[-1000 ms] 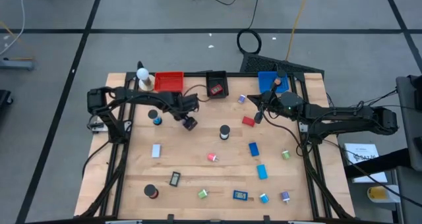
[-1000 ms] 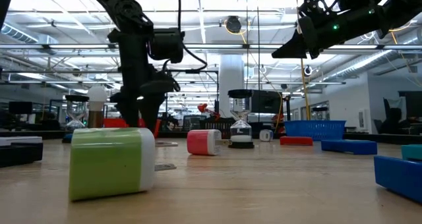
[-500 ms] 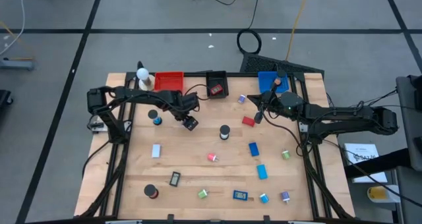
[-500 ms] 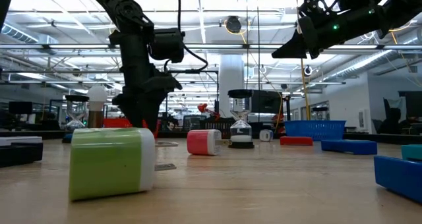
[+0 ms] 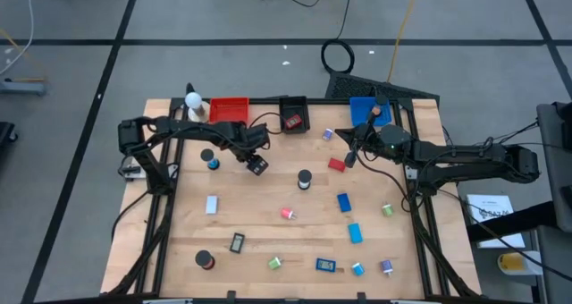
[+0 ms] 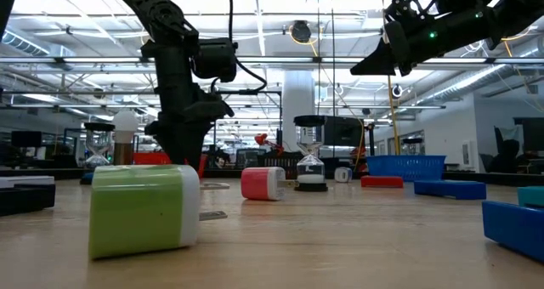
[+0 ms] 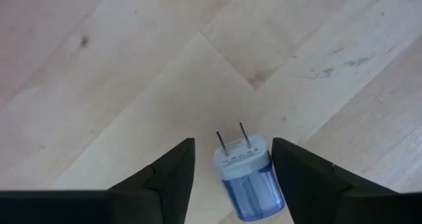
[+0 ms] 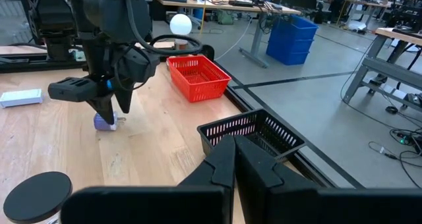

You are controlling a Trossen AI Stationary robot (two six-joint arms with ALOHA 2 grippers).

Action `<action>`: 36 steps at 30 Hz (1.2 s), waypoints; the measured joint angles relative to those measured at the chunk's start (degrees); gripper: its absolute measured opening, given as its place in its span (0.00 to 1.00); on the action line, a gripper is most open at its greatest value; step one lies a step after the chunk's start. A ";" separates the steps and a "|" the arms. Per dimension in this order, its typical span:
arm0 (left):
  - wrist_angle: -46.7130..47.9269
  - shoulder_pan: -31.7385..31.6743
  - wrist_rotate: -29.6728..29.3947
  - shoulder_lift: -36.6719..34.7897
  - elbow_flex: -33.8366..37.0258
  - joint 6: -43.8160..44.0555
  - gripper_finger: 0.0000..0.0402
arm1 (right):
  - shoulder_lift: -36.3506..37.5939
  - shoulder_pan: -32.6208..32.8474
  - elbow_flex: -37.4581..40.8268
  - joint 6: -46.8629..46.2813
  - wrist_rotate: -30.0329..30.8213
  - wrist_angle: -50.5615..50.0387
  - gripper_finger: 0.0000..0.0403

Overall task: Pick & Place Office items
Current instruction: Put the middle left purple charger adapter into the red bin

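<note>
A small light-blue plug block with two metal prongs lies on its side on the wooden table. My left gripper points down over it at the table's far left-centre. It is open, with one finger on each side of the block. The right wrist view shows the block under that gripper. My right gripper hangs shut and holds nothing, high above the table's far right part, near a red block. Other small office items lie scattered on the table. My left gripper comes at the plug block from above, pointing down, one finger on each long side. A gap shows between one finger and the block. The other finger stands right at the block's side; whether it touches, I cannot tell.
A red bin, a black bin and a blue bin stand along the far edge, beside a white ball on a tan base. A black-capped hourglass, blue blocks and green plug blocks lie nearer.
My left gripper has stayed in place over the plug block while its fingers have drawn closer together around it. The block has not moved.
</note>
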State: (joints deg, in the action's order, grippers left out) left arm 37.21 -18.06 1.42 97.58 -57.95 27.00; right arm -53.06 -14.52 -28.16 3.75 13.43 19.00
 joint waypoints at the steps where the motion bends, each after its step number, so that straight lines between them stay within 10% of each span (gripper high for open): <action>1: 0.00 0.02 0.15 0.00 0.00 -0.14 0.49 | -0.02 0.00 0.00 0.00 0.00 0.00 0.00; 13: -1.81 0.09 2.34 3.28 0.09 0.14 0.50 | 0.00 0.00 -0.02 0.00 0.00 -0.02 0.00; 22: -0.57 0.27 1.46 2.97 0.00 -1.92 0.32 | 0.00 0.00 -0.02 0.11 0.00 -0.02 0.00; 29: -1.97 3.03 -9.00 -0.68 0.02 -4.27 0.32 | 0.00 0.00 -0.02 0.15 0.00 -0.04 0.00; 36: -29.03 8.43 -17.51 -7.25 8.19 -10.61 0.32 | 0.00 0.00 -0.02 0.15 0.00 -0.11 0.00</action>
State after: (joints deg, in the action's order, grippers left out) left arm 8.18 -9.64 -16.09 90.33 -49.76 16.39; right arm -53.06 -14.52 -28.18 3.90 13.43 18.90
